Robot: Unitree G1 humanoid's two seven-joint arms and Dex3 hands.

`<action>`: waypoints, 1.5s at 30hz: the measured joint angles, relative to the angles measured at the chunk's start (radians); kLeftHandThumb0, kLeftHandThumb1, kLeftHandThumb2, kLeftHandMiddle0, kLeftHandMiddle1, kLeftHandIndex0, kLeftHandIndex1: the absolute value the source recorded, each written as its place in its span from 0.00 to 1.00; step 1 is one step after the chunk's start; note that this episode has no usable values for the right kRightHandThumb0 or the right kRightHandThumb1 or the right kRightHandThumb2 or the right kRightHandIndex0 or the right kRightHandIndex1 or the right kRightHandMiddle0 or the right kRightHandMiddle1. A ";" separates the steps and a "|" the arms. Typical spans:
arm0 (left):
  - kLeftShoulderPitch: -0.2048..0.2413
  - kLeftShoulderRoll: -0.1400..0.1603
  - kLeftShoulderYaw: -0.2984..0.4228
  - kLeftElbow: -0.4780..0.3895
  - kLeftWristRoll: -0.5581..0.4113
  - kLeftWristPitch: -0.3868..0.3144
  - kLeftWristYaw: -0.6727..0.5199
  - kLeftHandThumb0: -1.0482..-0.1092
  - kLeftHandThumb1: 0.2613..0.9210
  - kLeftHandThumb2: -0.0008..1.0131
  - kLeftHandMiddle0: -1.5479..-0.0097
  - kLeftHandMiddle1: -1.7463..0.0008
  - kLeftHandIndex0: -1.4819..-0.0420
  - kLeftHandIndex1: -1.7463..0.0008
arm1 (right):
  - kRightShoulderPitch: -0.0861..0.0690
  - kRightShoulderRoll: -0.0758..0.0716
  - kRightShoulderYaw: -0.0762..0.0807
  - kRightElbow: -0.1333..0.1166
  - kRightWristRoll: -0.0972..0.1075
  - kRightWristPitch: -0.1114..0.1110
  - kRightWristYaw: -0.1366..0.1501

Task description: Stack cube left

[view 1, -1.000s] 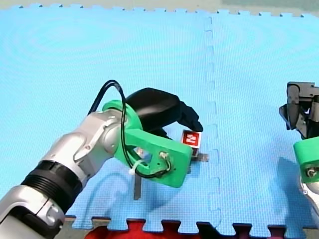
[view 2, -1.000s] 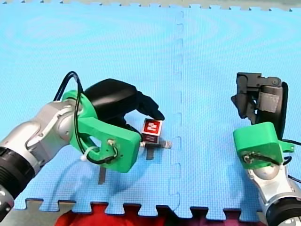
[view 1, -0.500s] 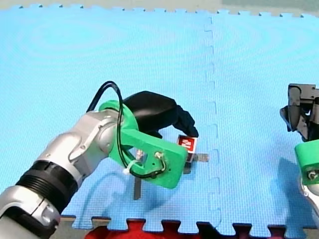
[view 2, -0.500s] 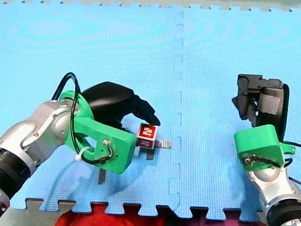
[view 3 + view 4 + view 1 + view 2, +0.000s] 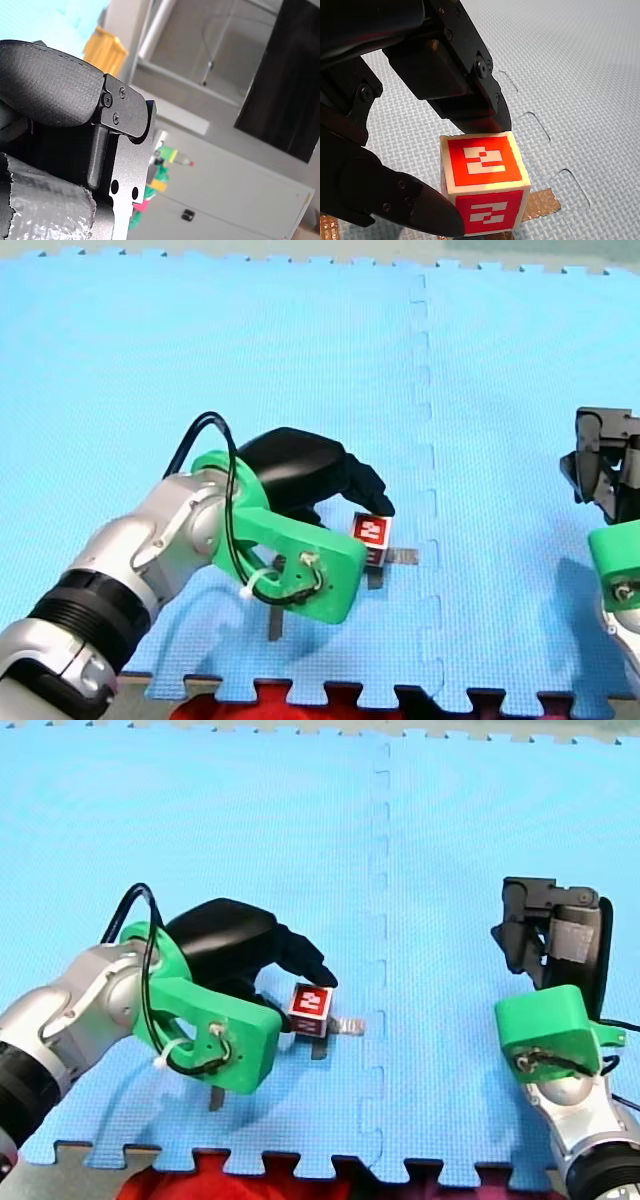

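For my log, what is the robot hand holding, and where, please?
The cube, by opposite sides, in the left robot hand; right robot hand, far right, empty.

Your left hand [image 5: 300, 465] grips the cube [image 5: 371, 532] near the middle, while your right hand [image 5: 550, 935] hovers far right.

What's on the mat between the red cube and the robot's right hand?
Just bare blue mat, crossed by its jigsaw seam, plus a tape strip beside the red cube in the left hand. Head views show the right hand.
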 measured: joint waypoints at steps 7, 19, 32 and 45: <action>0.004 -0.002 -0.001 0.015 0.007 -0.010 0.046 0.64 0.83 0.00 0.38 0.18 0.15 0.98 | 0.000 0.005 0.001 -0.005 -0.004 0.001 -0.003; 0.004 -0.006 -0.006 0.052 0.026 -0.035 0.106 0.61 0.82 0.00 0.46 0.33 0.35 1.00 | -0.001 0.011 0.001 -0.003 -0.004 0.006 -0.008; -0.008 -0.007 -0.006 0.069 0.029 -0.028 0.088 0.22 0.69 0.00 0.41 0.75 0.40 1.00 | -0.014 0.012 0.002 0.003 -0.006 0.011 -0.014; 0.001 -0.008 0.013 -0.020 0.003 0.060 0.017 0.03 0.81 0.01 0.48 0.29 0.49 0.99 | -0.020 0.014 0.012 0.005 -0.025 0.034 -0.046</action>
